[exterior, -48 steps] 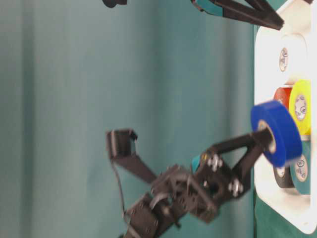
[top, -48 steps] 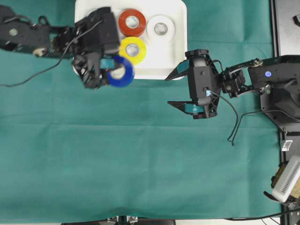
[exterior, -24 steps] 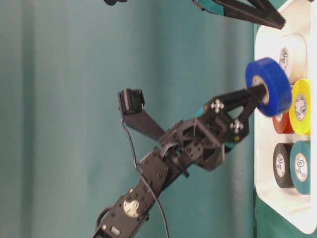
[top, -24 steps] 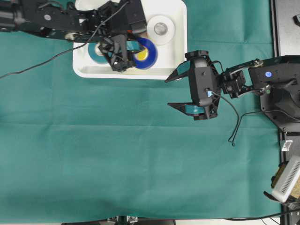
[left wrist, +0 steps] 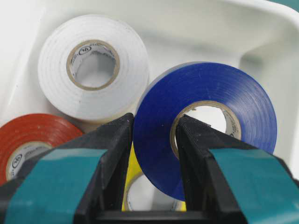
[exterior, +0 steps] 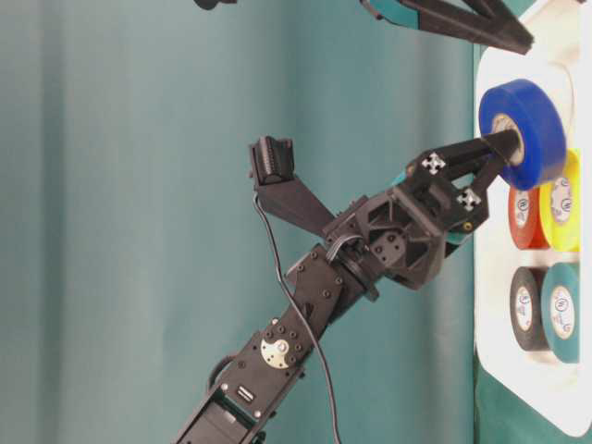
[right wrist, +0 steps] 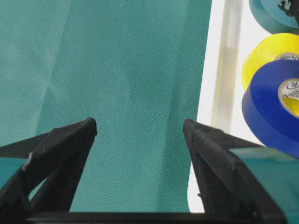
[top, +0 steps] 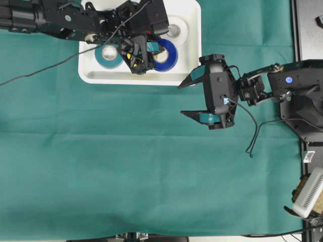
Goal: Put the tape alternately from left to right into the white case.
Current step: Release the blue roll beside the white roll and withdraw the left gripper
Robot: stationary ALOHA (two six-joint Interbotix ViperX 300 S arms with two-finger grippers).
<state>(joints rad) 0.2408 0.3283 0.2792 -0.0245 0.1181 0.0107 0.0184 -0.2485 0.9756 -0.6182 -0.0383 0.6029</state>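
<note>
My left gripper (left wrist: pixel 154 120) is shut on the blue roll of tape (left wrist: pixel 159 140), one finger through its core and one outside its wall. It holds the roll (top: pixel 167 55) tilted above the white case (top: pixel 194 70), over the yellow roll (left wrist: pixel 134 175) and beside the white roll (left wrist: pixel 56 79). The red roll (exterior: pixel 524 217), yellow roll (exterior: pixel 561 199), black roll (exterior: pixel 524 305) and teal roll (exterior: pixel 560 310) lie flat in the case (exterior: pixel 487 356). My right gripper (top: pixel 181 99) is open and holds nothing, over the cloth just off the case's near right corner (right wrist: pixel 224 70).
Green cloth (top: pixel 151 166) covers the table. The left arm (top: pixel 55 20) reaches across the case's left half, partly hiding the rolls under it. A black cable (top: pixel 255 136) loops by the right arm. Equipment (top: pixel 308 194) sits at the right edge.
My left gripper has carried the blue roll from over the case's front rim to the right and further in, over the case beside the white roll. The right arm has stayed still.
</note>
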